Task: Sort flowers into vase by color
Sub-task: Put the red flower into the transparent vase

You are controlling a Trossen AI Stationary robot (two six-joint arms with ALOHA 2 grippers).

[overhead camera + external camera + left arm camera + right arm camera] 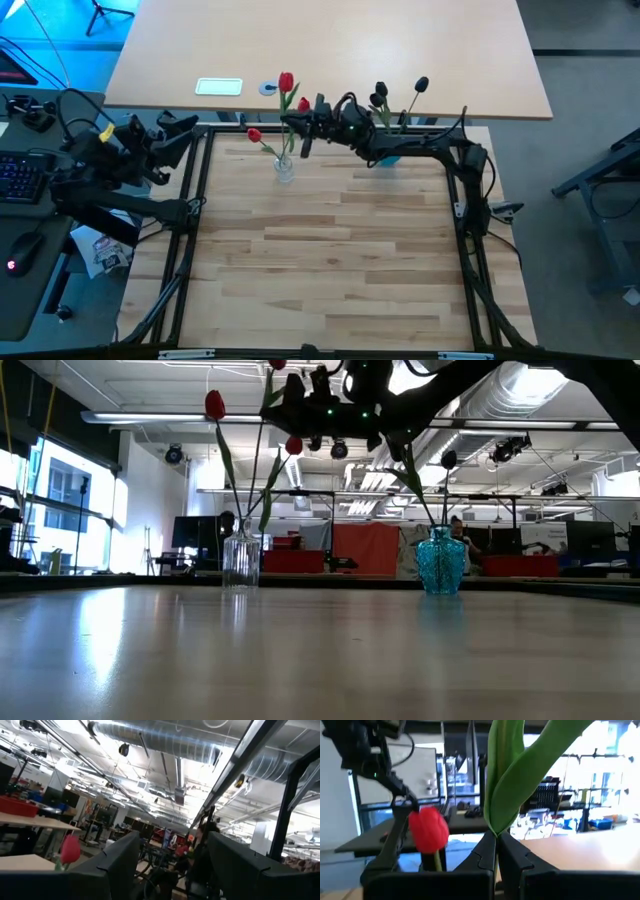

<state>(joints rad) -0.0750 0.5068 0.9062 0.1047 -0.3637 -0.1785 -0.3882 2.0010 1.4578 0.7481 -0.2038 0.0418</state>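
A clear glass vase [285, 168] [240, 560] stands near the table's far edge with red flowers in it; their heads [254, 134] [215, 404] rise on thin green stems. A blue vase [440, 560] [390, 158] to its right holds black-headed flowers [421, 85], partly hidden by my right arm. My right gripper [303, 130] [290, 395] [496, 845] hovers above the clear vase, shut on a green stem. Another red head [428, 830] shows just beyond it. My left gripper [172, 138] [172, 860] waits open at the table's far left corner. My right gripper pinches a flower's green stem [496, 831] between its two fingertips [480, 860], just where the long leaves [505, 780] branch off. The fingers come level from the table's right, across the stem. The flower stands about upright, its stem running down toward the clear vase's mouth [245, 532].
A white card [219, 87] and a small round thing [268, 88] lie on the pale table beyond the frame. A keyboard and mouse [22, 250] sit left of the left arm. The wooden tabletop [330, 260] stretches toward the near edge.
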